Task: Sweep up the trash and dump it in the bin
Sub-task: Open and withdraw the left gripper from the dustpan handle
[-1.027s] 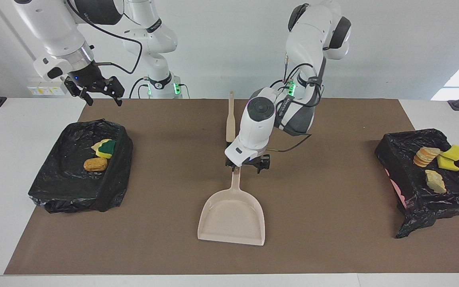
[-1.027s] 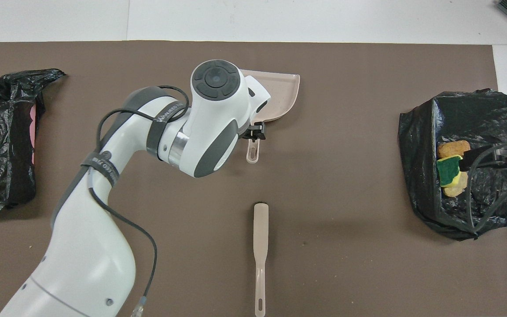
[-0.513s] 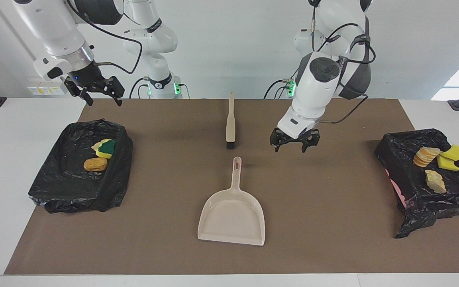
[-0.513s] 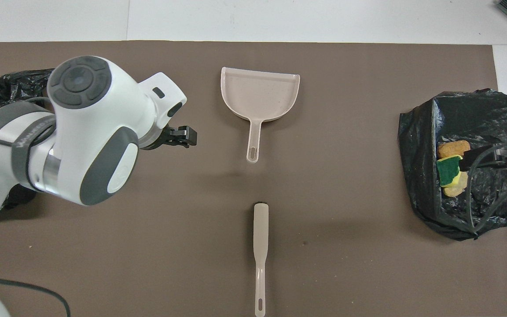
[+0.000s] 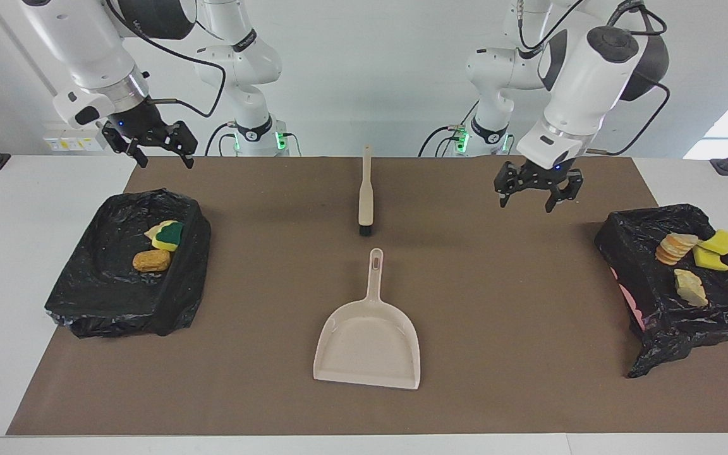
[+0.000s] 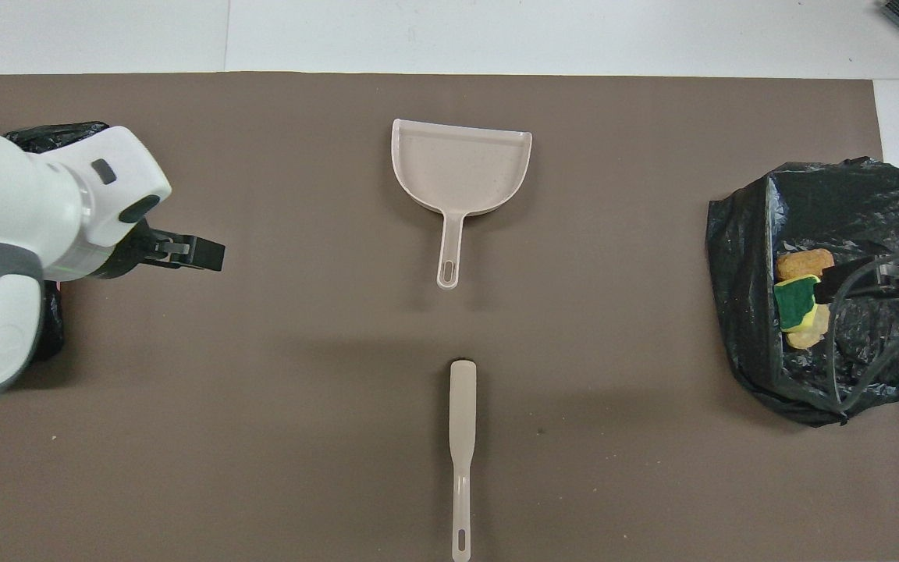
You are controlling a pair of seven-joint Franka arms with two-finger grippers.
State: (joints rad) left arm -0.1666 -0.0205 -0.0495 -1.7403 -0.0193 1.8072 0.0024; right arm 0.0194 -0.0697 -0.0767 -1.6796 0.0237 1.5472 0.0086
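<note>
I see the trash in two lots, each lying on a tray draped in crinkled, glossy black bag plastic: at the right arm's end, a green-backed yellow sponge [image 5: 169,235] of porous foam and a rounded golden-brown lump [image 5: 151,260] sit on one bin [image 5: 105,297]; at the left arm's end, a fanned stack of tan slices [image 5: 672,247], two yellow sponge wedges [image 5: 713,250] and a pale craggy lump [image 5: 690,287] sit on the other bin [image 5: 673,328]. Between them, on the matte brown mat [image 5: 528,354], lies a smooth beige plastic dustpan [image 5: 369,344], flat, its slotted handle pointing toward the robots, and nearer the robots a slim beige brush [image 5: 365,196] with a black bristle tuft toward the pan, apart from it. I read no labels on any of these. My left pincer [image 5: 538,194] hangs over bare mat near its bin, fingers spread, empty; my right pincer [image 5: 162,155] hangs by the edge of the other bin, likewise spread and empty. From overhead the left arm hides its bin's trash; the facing view shows it plainly. White table [image 5: 10,265] surrounds the mat.
</note>
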